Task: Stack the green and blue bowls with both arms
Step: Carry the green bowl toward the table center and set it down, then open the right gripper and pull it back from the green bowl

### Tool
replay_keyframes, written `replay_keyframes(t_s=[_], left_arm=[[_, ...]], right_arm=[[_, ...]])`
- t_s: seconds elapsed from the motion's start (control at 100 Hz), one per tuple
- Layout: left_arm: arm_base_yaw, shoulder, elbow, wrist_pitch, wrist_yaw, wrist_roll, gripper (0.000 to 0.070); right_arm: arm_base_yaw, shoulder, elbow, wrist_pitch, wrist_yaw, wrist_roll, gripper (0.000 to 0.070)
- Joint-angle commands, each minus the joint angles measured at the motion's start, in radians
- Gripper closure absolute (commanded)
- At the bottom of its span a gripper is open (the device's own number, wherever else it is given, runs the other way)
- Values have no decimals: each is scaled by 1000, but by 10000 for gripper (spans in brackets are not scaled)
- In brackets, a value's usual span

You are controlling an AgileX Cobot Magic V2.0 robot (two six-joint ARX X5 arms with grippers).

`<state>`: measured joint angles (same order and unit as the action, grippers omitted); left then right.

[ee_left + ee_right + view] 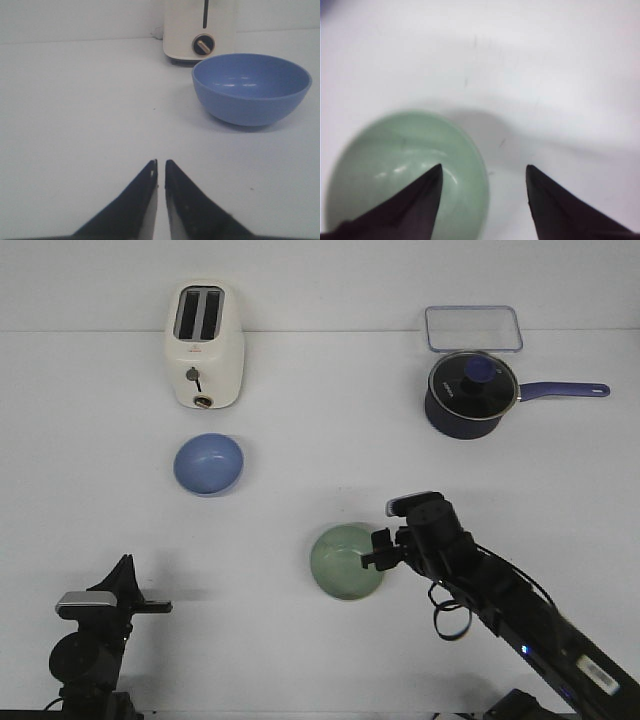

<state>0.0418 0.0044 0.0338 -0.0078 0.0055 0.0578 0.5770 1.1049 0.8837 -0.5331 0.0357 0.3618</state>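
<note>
The pale green bowl (pixel 345 560) sits on the white table near the middle front; it also shows in the right wrist view (pixel 405 170). My right gripper (pixel 381 547) is open and hovers over the bowl's right rim, one finger over the inside and one over the table outside (pixel 484 172). The periwinkle blue bowl (pixel 208 463) sits left of centre, in front of the toaster; it also shows in the left wrist view (pixel 251 87). My left gripper (pixel 160 607) is shut and empty at the front left, far from the blue bowl (pixel 161 162).
A cream toaster (pixel 204 343) stands at the back left behind the blue bowl. A dark navy saucepan with a glass lid (pixel 470 392) and a clear lidded container (pixel 474 328) stand at the back right.
</note>
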Motion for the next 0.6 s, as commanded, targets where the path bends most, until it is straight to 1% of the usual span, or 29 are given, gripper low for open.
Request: replay_keyframes(t_s=[0.0, 0.09, 0.18, 0.34, 0.37, 0.43, 0.54, 0.56, 0.59], left_arm=[[3, -1, -19, 10, 2, -2, 687], [3, -1, -20, 10, 2, -2, 687], [3, -1, -19, 9, 2, -2, 687], [3, -1, -20, 10, 2, -2, 687], [3, -1, -20, 10, 3, -11, 687], [3, -1, -20, 9, 3, -71, 687], [3, -1, -20, 9, 3, -264, 687], [3, -1, -20, 9, 3, -285, 687], [3, -1, -20, 10, 2, -296, 687]], right_arm=[[21, -87, 13, -8, 49, -29, 348], [58, -230, 0, -26, 128, -36, 349], [108, -381, -45, -24, 185, -53, 352], [166, -576, -145, -20, 263, -61, 353], [171, -604, -164, -22, 274, -66, 353], [171, -650, -202, -29, 281, -64, 353], [171, -707, -250, -43, 280, -40, 353], [171, -712, -257, -43, 280, -38, 353], [171, -717, -264, -44, 279, -36, 353]])
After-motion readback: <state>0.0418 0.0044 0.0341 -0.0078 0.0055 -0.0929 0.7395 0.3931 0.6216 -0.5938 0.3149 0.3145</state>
